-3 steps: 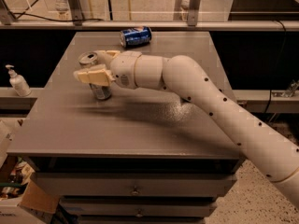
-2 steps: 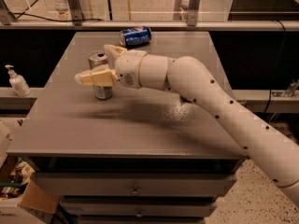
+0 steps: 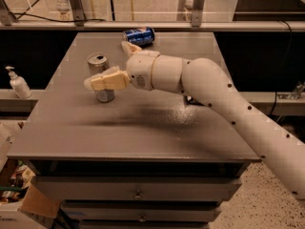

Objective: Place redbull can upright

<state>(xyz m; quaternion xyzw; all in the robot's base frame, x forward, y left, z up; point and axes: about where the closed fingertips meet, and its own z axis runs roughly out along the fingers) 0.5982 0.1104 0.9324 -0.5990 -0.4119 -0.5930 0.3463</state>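
The redbull can [image 3: 98, 64], slim and silver-grey with a shiny pull-tab top, stands upright on the grey table [image 3: 143, 128], left of the middle. My gripper [image 3: 106, 64] is open at the can. One cream finger [image 3: 107, 81] crosses in front of the can's middle, and the other finger [image 3: 128, 47] points away behind and to the right of the can. The fingers are spread wider than the can. The white arm reaches in from the lower right.
A shorter bright blue can [image 3: 139, 36] lies on its side near the table's far edge, just behind the gripper. A soap dispenser bottle [image 3: 18, 83] stands on a ledge to the left. Drawers [image 3: 138, 194] are under the tabletop and a cardboard box [image 3: 33, 204] sits at the lower left.
The gripper has drawn back a little to the right and its fingers stand wider apart. The can stays upright in about the same spot.
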